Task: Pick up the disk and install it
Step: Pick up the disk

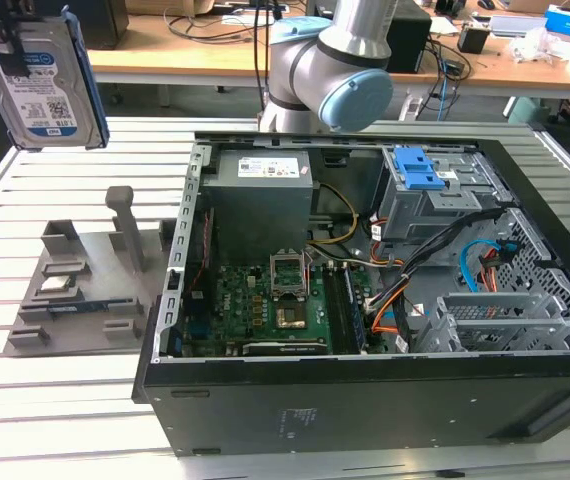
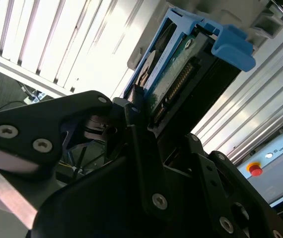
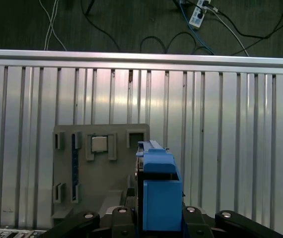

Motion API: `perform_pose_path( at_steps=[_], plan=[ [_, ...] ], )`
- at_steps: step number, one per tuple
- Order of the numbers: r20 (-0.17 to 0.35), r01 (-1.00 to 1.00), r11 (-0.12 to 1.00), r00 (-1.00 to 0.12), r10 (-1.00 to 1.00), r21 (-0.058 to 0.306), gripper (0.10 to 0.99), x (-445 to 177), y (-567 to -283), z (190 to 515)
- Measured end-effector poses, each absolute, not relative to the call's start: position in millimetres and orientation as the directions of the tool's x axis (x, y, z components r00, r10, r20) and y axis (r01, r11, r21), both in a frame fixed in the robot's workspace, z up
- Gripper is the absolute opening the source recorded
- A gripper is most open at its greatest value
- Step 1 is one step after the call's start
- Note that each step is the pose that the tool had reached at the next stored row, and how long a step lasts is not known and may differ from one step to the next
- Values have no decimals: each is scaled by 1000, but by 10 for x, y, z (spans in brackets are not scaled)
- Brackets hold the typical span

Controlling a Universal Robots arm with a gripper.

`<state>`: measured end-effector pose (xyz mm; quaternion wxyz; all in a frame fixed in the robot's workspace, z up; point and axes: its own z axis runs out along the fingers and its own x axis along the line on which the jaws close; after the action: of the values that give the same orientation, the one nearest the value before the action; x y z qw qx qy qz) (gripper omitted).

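- Fingers (image 2: 144,153) clamped on the disk (image 2: 178,69), apparently at its blue bracket edges.
- Disk held upright, high above grey fixture (image 1: 90,265), at exterior view's left; PC case (image 1: 365,400) seen well apart.

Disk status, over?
Copy: end effector shut on the disk. Held in the air over the grey fixture, at the exterior view's left of the open computer case. Not installed.
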<state>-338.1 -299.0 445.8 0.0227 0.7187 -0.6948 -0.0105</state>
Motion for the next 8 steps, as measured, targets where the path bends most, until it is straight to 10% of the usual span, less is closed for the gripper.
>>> perform_pose_path(
  at_steps=[8],
  plan=[
    [16, -998, -33, 34, -999, 47, 361, -3382, -2969, 4547]
  ],
)
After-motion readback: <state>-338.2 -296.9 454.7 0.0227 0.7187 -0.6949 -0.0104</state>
